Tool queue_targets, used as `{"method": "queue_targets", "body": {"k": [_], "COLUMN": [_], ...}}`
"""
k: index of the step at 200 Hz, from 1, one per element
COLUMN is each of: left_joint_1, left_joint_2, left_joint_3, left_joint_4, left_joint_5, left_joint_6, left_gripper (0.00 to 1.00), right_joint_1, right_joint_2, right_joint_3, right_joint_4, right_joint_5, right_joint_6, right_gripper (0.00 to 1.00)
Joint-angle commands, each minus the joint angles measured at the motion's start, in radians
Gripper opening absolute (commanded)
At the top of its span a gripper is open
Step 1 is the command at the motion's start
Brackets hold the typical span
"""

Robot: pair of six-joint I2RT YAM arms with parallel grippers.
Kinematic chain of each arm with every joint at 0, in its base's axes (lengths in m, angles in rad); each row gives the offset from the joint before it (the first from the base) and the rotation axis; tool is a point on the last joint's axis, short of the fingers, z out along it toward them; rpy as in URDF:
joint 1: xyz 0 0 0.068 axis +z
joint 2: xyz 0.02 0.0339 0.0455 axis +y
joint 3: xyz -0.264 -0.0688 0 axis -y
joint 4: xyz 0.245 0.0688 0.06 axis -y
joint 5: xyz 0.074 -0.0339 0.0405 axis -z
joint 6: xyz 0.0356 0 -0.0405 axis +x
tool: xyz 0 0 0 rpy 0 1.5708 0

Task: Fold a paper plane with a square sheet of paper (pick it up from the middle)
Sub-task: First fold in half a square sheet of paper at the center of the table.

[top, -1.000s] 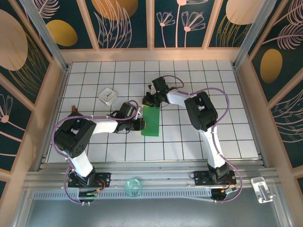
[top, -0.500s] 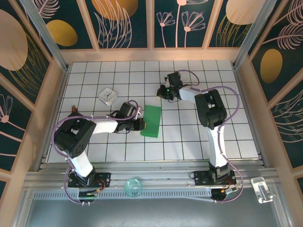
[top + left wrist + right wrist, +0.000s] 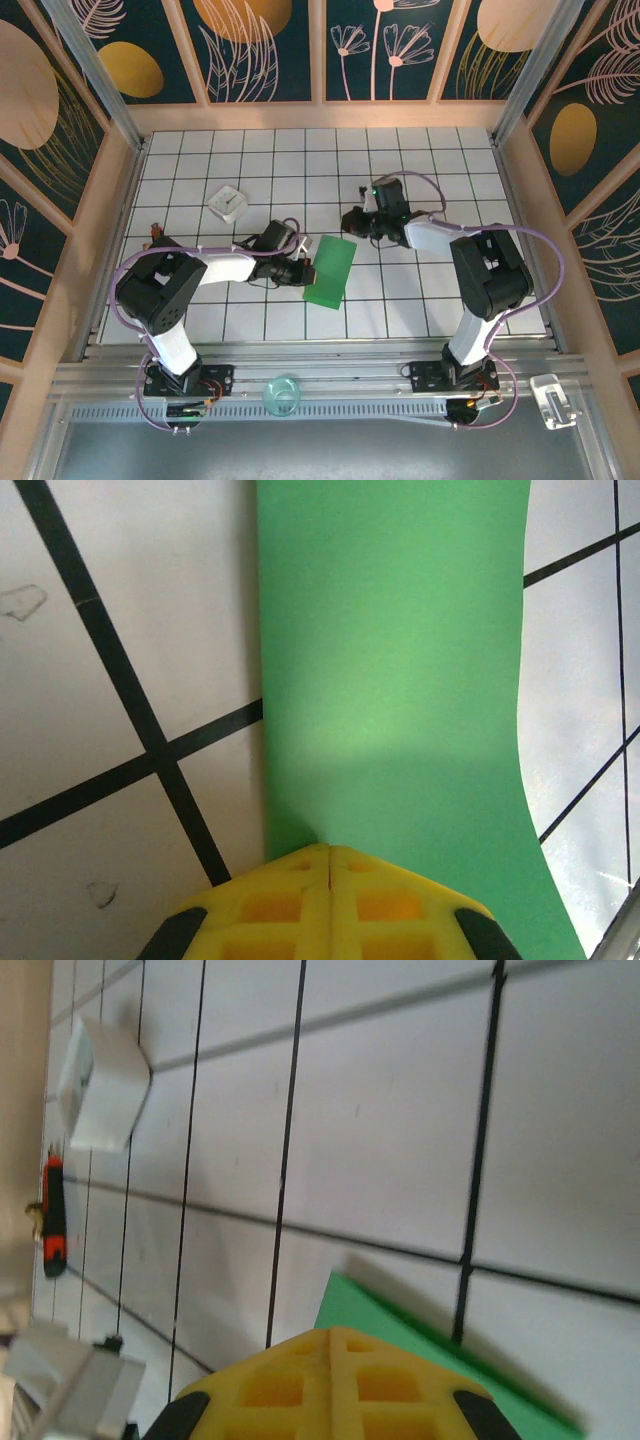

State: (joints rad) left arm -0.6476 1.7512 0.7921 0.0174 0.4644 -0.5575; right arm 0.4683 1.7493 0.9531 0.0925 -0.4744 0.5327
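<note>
White tiled tabletop, teal floral wall panels around, your left fingers pinched the green paper sheet, your right fingers were pressed together, empty.

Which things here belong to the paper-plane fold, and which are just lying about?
In the job:
- green paper sheet
- left pincer, shut, tip over the sheet
- right pincer, shut, near the sheet's corner

Lying about:
- white box
- small red tool
- round greenish object on the front rail
</note>
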Motion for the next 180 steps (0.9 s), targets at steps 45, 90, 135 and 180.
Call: {"method": "queue_targets", "body": {"k": [45,90,135,180], "left_joint_1": [-0.010,-0.009,-0.010,0.020], "left_joint_2": [-0.010,-0.014,-0.071,-0.123], "left_joint_3": [-0.022,-0.023,-0.001,-0.005], "left_joint_4": [-0.086,-0.085,-0.064,0.055], "left_joint_5": [-0.018,-0.020,-0.019,-0.038], "left_joint_6": [-0.069,-0.070,-0.093,-0.181], "left_gripper": [0.01,0.04,0.18,0.22], "right_joint_1": [0.103,0.122,0.114,0.108], "right_joint_2": [0.104,0.201,0.229,0.234], "right_joint_3": [0.003,0.050,0.016,-0.015], "right_joint_4": [0.132,0.139,0.097,0.081], "right_joint_5": [-0.126,-0.142,-0.091,-0.066], "right_joint_6": [0.064,0.067,0.031,0.009], "right_gripper": [0.00,0.00,0.00,0.00]}}
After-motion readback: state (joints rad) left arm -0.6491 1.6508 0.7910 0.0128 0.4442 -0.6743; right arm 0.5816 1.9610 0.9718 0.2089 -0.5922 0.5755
